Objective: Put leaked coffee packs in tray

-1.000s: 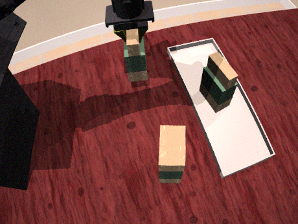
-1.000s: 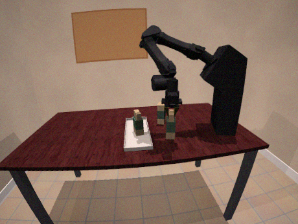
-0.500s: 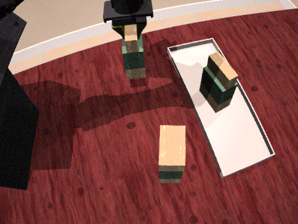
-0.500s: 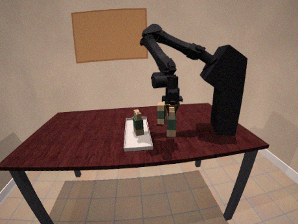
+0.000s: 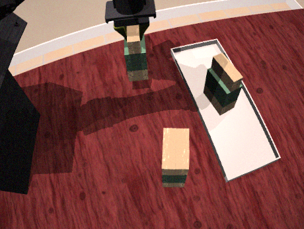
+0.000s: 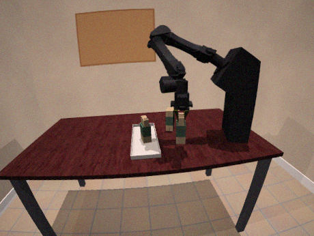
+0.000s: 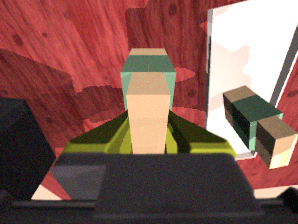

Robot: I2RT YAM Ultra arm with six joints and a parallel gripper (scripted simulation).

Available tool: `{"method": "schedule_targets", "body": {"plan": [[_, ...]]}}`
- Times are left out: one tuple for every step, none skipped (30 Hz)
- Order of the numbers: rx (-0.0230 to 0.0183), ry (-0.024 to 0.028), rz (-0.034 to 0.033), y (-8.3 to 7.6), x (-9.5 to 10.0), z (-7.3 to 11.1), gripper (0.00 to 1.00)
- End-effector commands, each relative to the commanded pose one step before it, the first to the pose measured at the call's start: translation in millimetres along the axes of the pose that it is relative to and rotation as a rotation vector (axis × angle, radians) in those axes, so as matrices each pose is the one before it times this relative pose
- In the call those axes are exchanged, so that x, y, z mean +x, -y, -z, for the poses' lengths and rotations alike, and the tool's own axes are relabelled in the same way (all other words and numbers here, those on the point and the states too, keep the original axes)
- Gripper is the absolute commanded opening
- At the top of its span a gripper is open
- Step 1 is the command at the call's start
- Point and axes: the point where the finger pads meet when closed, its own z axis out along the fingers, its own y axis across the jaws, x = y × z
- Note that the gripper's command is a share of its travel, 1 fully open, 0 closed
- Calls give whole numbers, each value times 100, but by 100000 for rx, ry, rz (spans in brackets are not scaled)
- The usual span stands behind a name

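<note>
Three tan and green coffee packs show. One pack (image 5: 136, 56) hangs upright above the red table, and my gripper (image 5: 133, 31) is shut on its top from above. It also shows in the side view (image 6: 181, 131) and in the wrist view (image 7: 147, 112), between the yellow-green fingers. A second pack (image 5: 223, 83) stands inside the white tray (image 5: 225, 106), near its middle; it also shows in the wrist view (image 7: 257, 125). A third pack (image 5: 175, 155) stands upright on the table nearer the front, left of the tray.
The black robot base (image 6: 239, 99) stands at the table's edge on one side. The tray's low rim runs beside the held pack in the wrist view (image 7: 240, 75).
</note>
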Motion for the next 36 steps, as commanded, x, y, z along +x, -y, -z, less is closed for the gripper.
{"method": "schedule_targets", "body": {"plan": [[-541,2600,1336,-530,-663,992,23],[0,0,0,0,0,0,23],[0,0,0,0,0,0,23],[0,0,0,0,0,0,23],[0,0,0,0,0,0,23],[0,0,0,0,0,0,23],[0,0,0,0,0,0,23],[0,0,0,0,0,0,23],[0,0,0,0,0,0,23],[0,0,0,0,0,0,23],[0,0,0,0,0,0,23],[0,0,0,0,0,0,23],[0,0,0,0,0,0,23],[0,0,0,0,0,0,23],[0,0,0,0,0,0,23],[0,0,0,0,0,0,23],[0,0,0,0,0,0,23],[0,0,0,0,0,0,23],[0,0,0,0,0,0,23],[0,0,0,0,0,0,23],[0,0,0,0,0,0,23],[0,0,0,0,0,0,23],[0,0,0,0,0,0,23],[14,9,-14,16,-7,1,23],[225,123,-217,145,-64,8,23],[599,327,-576,382,-168,22,23],[989,546,-951,651,-309,12,23],[837,499,-803,601,-291,2,23],[-42,94,132,119,-46,2,23],[-56,126,176,159,-61,3,23],[-2,20,216,211,-53,2,23],[9,1,264,261,-59,4,23],[0,0,0,0,0,0,23],[0,0,0,0,0,0,23],[10,2,304,306,-70,3,23],[12,2,88,355,-79,5,23]]}}
